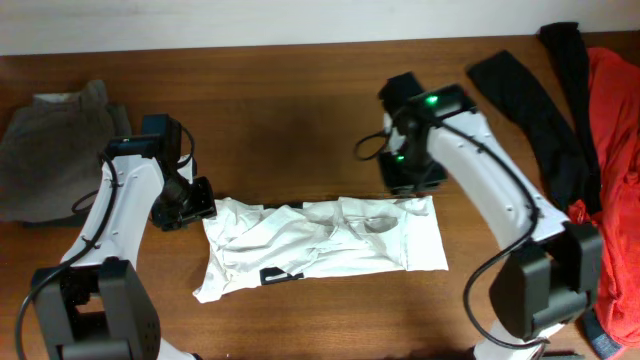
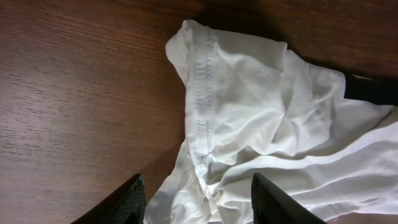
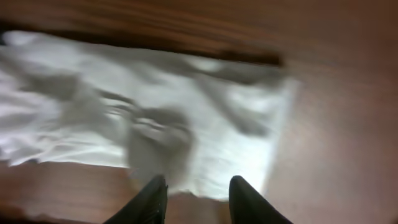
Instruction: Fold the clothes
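Wooden desk [image 1: 300,80] carries the white T-shirt [image 1: 320,240], crumpled at its middle. We see the left hand [image 2: 196,190] open astride the shirt's left edge, gripping nothing; the right hand [image 3: 198,186] hangs open over the right end, also empty

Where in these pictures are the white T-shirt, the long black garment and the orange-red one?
white T-shirt [image 1: 330,240]: overhead view, middle of its crumpled body.
long black garment [image 1: 540,115]: overhead view, midway along its length.
orange-red garment [image 1: 615,150]: overhead view, its middle, by the picture's right edge.
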Robot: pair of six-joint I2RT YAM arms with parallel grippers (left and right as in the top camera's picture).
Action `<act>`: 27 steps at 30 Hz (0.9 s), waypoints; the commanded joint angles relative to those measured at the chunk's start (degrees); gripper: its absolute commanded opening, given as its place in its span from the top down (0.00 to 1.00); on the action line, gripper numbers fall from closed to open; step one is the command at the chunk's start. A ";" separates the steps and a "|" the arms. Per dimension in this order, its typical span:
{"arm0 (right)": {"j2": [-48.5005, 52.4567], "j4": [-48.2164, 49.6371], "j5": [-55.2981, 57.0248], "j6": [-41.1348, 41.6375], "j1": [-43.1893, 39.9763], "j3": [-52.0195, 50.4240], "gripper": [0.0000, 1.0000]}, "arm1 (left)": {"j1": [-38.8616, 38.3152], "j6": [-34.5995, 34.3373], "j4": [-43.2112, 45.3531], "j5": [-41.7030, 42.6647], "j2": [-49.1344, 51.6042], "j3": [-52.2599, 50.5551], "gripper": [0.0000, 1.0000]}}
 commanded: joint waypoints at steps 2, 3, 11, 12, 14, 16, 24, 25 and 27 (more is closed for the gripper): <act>-0.87 -1.40 8.96 6.47 -3.76 -4.35 0.64 | -0.11 -0.31 -0.02 0.63 -0.79 0.39 0.46; -0.87 -0.83 9.66 7.61 -4.31 -6.45 0.64 | -0.11 -0.31 -0.02 0.63 -0.79 0.39 0.45; -0.87 6.38 2.14 5.95 -1.55 -18.73 0.68 | -0.11 -0.31 0.00 0.63 -0.79 0.39 0.46; -0.87 7.80 0.72 5.95 -0.28 -20.17 0.68 | -0.11 -0.31 -0.02 0.63 -0.79 0.42 0.46; -0.87 11.17 -2.95 5.16 2.95 -22.53 0.69 | -0.11 -0.31 0.00 0.63 -0.79 0.39 0.45; -0.83 13.42 -5.73 3.23 5.97 -23.47 0.68 | -0.11 -0.31 -0.02 0.63 -0.79 0.39 0.46; -0.83 19.23 -8.79 0.76 12.87 -23.50 0.68 | -0.11 -0.31 -0.11 0.66 -0.79 0.39 0.46; -0.83 19.21 -8.79 0.76 12.85 -23.50 0.68 | -0.11 -0.31 -0.26 0.63 -0.79 0.39 0.46; -0.83 18.86 -8.94 0.04 12.50 -23.50 0.68 | -0.11 -0.31 -0.50 0.63 -0.79 0.39 0.46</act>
